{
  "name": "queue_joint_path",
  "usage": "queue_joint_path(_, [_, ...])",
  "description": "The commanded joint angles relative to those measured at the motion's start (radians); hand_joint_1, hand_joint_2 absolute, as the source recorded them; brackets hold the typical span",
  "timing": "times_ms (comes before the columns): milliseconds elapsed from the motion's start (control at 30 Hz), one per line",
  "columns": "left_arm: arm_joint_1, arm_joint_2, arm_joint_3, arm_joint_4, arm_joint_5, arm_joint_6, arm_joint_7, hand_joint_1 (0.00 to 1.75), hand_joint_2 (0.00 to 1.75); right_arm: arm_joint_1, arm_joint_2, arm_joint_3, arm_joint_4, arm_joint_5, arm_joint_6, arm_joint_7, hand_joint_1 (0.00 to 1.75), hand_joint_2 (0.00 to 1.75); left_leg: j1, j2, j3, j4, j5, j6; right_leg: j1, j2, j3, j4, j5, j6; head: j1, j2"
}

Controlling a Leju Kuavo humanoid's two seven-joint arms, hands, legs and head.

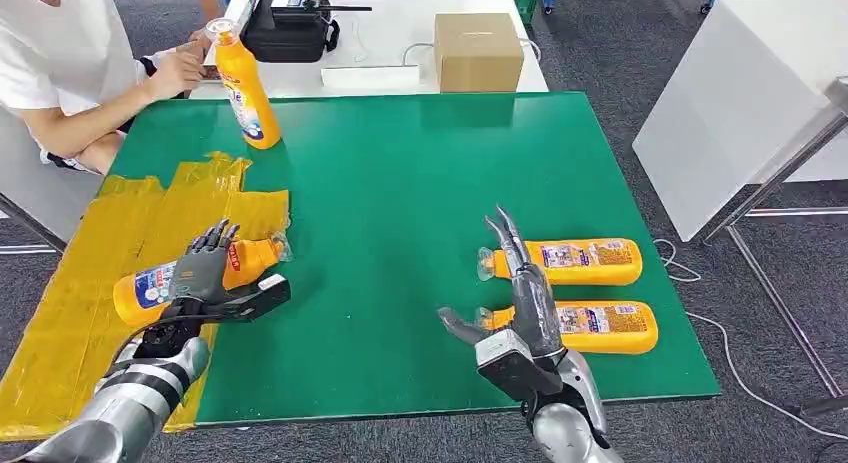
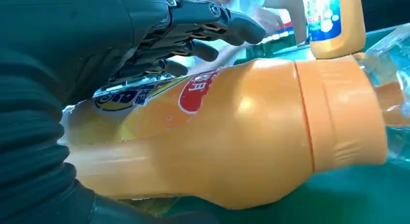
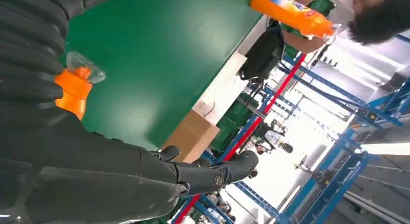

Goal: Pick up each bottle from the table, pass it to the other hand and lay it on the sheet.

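1. Green table [image 1: 400,183]; a yellow sheet [image 1: 70,273] covers its left edge.
2. Left hand [image 1: 205,273] is open at a lying orange bottle [image 1: 150,286] over the sheet.
3. Right hand [image 1: 520,303], fingers spread, holds nothing beside two lying bottles [image 1: 575,262] [image 1: 600,327].
4. An upright bottle [image 1: 245,88] stands near a seated person [image 1: 60,73].
5. White table [image 1: 390,33] behind carries a cardboard box [image 1: 478,51]; grey carpet [image 1: 620,53].

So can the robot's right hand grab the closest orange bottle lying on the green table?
Probably yes: the open right hand hovers beside the nearest orange plastic bottle, with nothing between them.
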Motion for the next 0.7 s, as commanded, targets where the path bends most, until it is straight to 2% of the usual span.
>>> queue_joint_path(33, [0.068, -0.05, 0.073, -0.042, 0.123, 0.104, -0.116, 0.0, 1.75, -0.015, -0.009, -0.023, 0.027, 0.039, -0.037, 0.017, 0.0, 1.75, 0.0, 0.002, 0.005, -0.002, -0.001, -0.001, 0.0, 0.0, 0.004, -0.002, 0.0, 0.0, 0.0, 0.0])
queue_joint_path(67, [0.08, -0.055, 0.078, -0.073, 0.143, 0.133, -0.136, 0.0, 1.75, -0.009, -0.01, -0.026, 0.021, 0.055, -0.053, 0.019, 0.0, 1.75, 0.0, 0.001, 0.004, -0.002, -0.001, -0.001, 0.0, 0.0, 0.004, -0.001, 0.0, 0.0, 0.0, 0.0])
queue_joint_path(100, [0.116, -0.071, 0.089, -0.158, 0.212, 0.215, -0.218, 0.0, 1.75, 0.003, -0.016, -0.032, 0.011, 0.077, -0.078, 0.019, 0.0, 1.75, 0.0, 0.001, 0.005, -0.002, -0.001, -0.001, 0.0, 0.0, 0.005, -0.002, 0.0, 0.0, 0.0, 0.0])
queue_joint_path(133, [0.161, -0.085, 0.106, -0.276, 0.259, 0.23, -0.283, 0.0, 1.75, 0.009, -0.021, -0.036, 0.004, 0.093, -0.1, 0.019, 0.0, 1.75, 0.0, 0.001, 0.004, -0.001, 0.0, -0.001, 0.0, 0.0, 0.003, -0.001, 0.0, 0.0, 0.0, 0.0])
queue_joint_path(167, [0.2, -0.11, 0.154, -0.402, 0.273, 0.23, -0.353, 0.0, 1.75, 0.014, -0.021, -0.044, 0.001, 0.125, -0.134, 0.022, 0.0, 1.75, 0.0, 0.0, 0.003, -0.001, 0.0, -0.001, 0.0, -0.001, 0.003, -0.001, -0.001, 0.0, 0.0, 0.0])
queue_joint_path(200, [0.267, -0.172, 0.227, -0.559, 0.255, 0.23, -0.441, 0.0, 1.75, 0.025, -0.025, -0.049, -0.011, 0.158, -0.168, 0.029, 0.0, 1.75, 0.0, 0.0, 0.004, -0.001, -0.001, -0.001, 0.0, -0.001, 0.004, -0.001, -0.001, 0.0, 0.0, 0.0])
queue_joint_path(267, [0.304, -0.217, 0.238, -0.674, 0.314, 0.23, -0.513, 0.0, 1.75, 0.031, -0.032, -0.053, -0.021, 0.184, -0.19, 0.041, 0.0, 1.75, 0.0, -0.002, 0.003, 0.0, -0.002, 0.0, 0.0, -0.004, 0.003, -0.001, -0.003, 0.001, 0.0, 0.0])
queue_joint_path(300, [0.334, -0.19, 0.129, -0.764, 0.584, 0.176, -0.527, 0.0, 1.75, 0.041, -0.028, -0.066, -0.034, 0.245, -0.224, 0.068, 0.0, 1.75, 0.0, -0.002, 0.001, 0.001, -0.002, 0.0, 0.0, -0.004, 0.002, 0.0, -0.002, 0.001, 0.0, 0.0])
queue_joint_path(333, [0.358, -0.173, 0.089, -0.85, 0.718, 0.102, -0.519, 0.0, 1.75, 0.05, -0.025, -0.075, -0.046, 0.288, -0.237, 0.089, 0.0, 1.75, -0.001, -0.002, 0.001, 0.0, -0.001, 0.0, 0.0, -0.003, 0.001, -0.001, -0.002, 0.001, 0.0, 0.0])
queue_joint_path(367, [0.389, -0.177, 0.086, -0.956, 1.037, -0.118, -0.524, 0.0, 1.75, 0.064, -0.018, -0.088, -0.06, 0.364, -0.262, 0.116, 0.0, 1.75, 0.0, -0.002, 0.002, 0.001, -0.003, 0.0, 0.0, -0.003, 0.002, 0.0, -0.003, 0.001, 0.0, 0.0])
queue_joint_path(400, [0.421, -0.166, 0.094, -1.06, 1.13, -0.166, -0.534, 0.0, 1.75, 0.08, -0.016, -0.094, -0.081, 0.424, -0.281, 0.137, 0.0, 1.75, 0.0, 0.0, 0.0, 0.002, -0.003, 0.0, 0.0, 0.0, 0.0, 0.0, -0.002, 0.0, 0.0, 0.0])
queue_joint_path(533, [0.491, -0.152, 0.151, -1.221, 1.322, -0.314, -0.514, 0.0, 1.75, 0.107, -0.048, -0.118, -0.113, 0.491, -0.251, 0.201, 0.0, 1.75, 0.0, 0.005, 0.001, 0.002, -0.005, 0.0, 0.001, 0.003, -0.001, -0.001, -0.002, -0.001, 0.0, 0.0])
queue_joint_path(700, [0.492, -0.158, 0.163, -1.201, 1.324, -0.331, -0.526, 0.0, 1.75, 0.105, -0.049, -0.129, -0.109, 0.488, -0.249, 0.199, 0.0, 1.75, 0.001, 0.003, -0.001, 0.0, -0.004, 0.001, 0.001, 0.001, -0.001, -0.002, -0.003, 0.002, 0.0, 0.0])
